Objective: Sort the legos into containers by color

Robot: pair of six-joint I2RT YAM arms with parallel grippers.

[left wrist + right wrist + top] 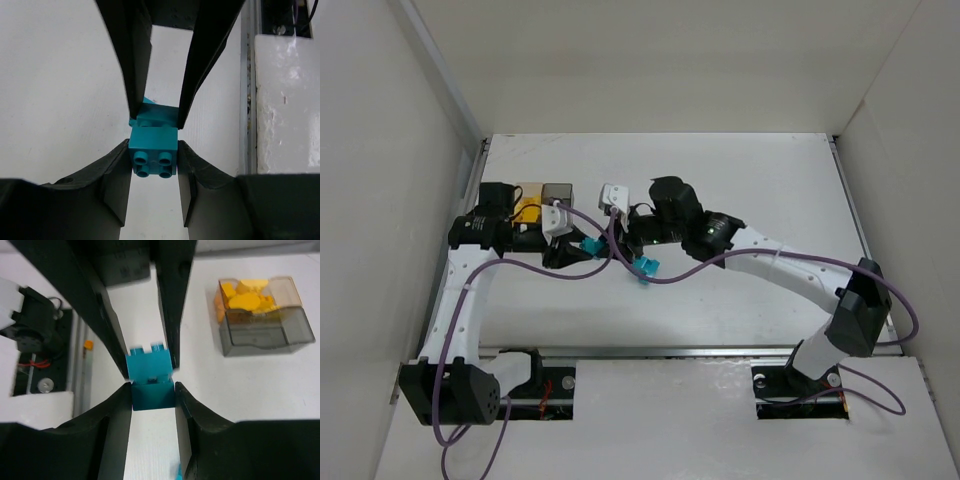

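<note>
The containers stand side by side near the table's left edge, toward its far side. The amber box holds yellow legos, and the grey box looks bare. The left gripper, just on their near side, pinches a teal block. The right gripper, farther right, pinches a second teal block. Bare table spreads rightward.

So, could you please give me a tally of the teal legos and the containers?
Teal legos: 3, a joined teal pair held between both arms' jaws and a loose teal lego.
Containers: 2, the amber box and the grey box.
Total: 5.
</note>
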